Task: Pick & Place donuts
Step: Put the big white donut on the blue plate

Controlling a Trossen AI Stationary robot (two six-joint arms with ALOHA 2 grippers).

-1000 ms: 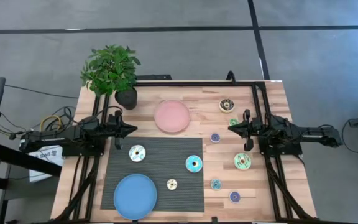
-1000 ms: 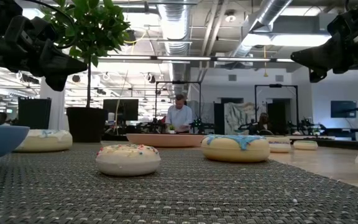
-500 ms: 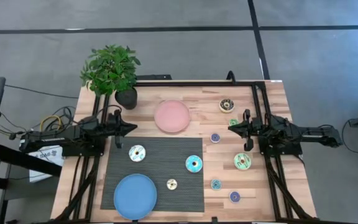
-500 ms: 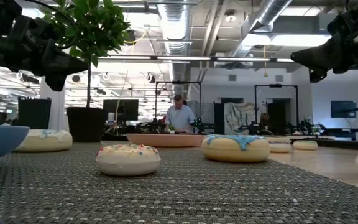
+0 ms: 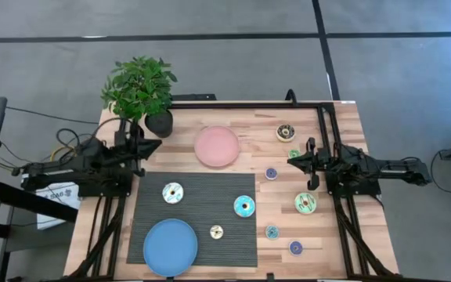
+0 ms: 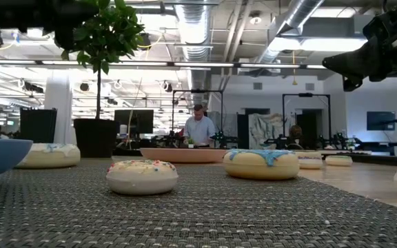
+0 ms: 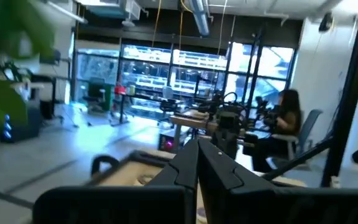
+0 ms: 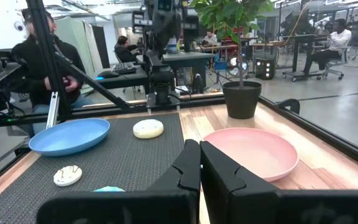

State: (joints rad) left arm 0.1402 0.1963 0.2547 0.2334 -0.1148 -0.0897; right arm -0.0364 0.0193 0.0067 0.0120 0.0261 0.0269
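Nine toy donuts lie scattered on the wooden surface (image 5: 343,117), none of them held. Three sit on the dark ribbed mat (image 5: 202,196): a cream donut (image 5: 173,193) near its far left corner, a teal-iced donut (image 5: 244,206) at its right edge, and a small cream donut (image 5: 217,232) just beside the blue plate (image 5: 170,247), which rests on the mat's near left corner. The other six lie on bare wood to the right of the mat: a brown donut (image 5: 286,132) near the far edge, a small green donut (image 5: 294,154) close by it, a small blue-purple donut (image 5: 271,173) between the mat and the right arm, a pale green donut (image 5: 305,204), a small teal donut (image 5: 272,232) and another small blue-purple donut (image 5: 296,247) nearest the front. The pink plate (image 5: 217,146) stands just beyond the mat's far edge, with a potted plant (image 5: 141,92) at the far left corner.

The left end effector (image 5: 153,144) hangs above the surface near the plant pot, its fingers clenched together with nothing between them. The right end effector (image 5: 292,162) hovers over the wood beside the small green donut, likewise clenched and grasping nothing. In the low view a person (image 6: 200,128) stands in the room behind the surface.
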